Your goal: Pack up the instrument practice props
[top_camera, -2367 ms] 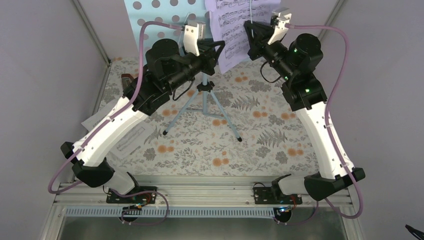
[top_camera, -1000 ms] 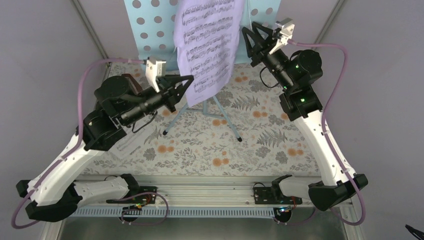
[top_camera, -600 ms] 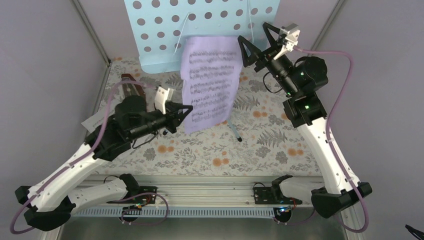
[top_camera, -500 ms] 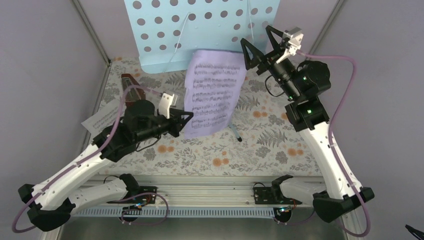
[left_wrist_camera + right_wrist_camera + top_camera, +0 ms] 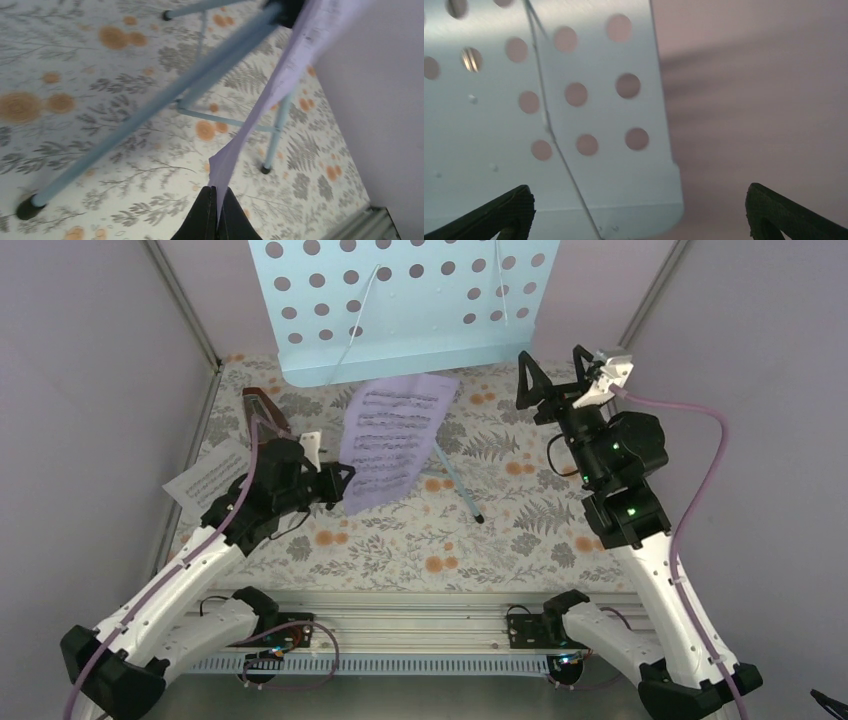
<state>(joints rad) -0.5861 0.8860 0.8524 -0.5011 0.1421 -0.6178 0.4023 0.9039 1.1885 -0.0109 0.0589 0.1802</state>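
Lilac sheet [image 5: 388,435] is dangling edge-clamped in your left gripper [image 5: 216,190], probably for stacking; your right gripper [image 5: 639,187] is gaping, empty.

The page [image 5: 390,435] is lilac, the holed stand [image 5: 400,355] pale blue, the tablecloth [image 5: 400,540] orange-floral.

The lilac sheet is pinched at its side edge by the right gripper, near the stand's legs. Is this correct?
Not quite. The left gripper pinches the lilac sheet at its side edge, near the stand's legs; the left wrist view shows it. The right gripper is open and empty.
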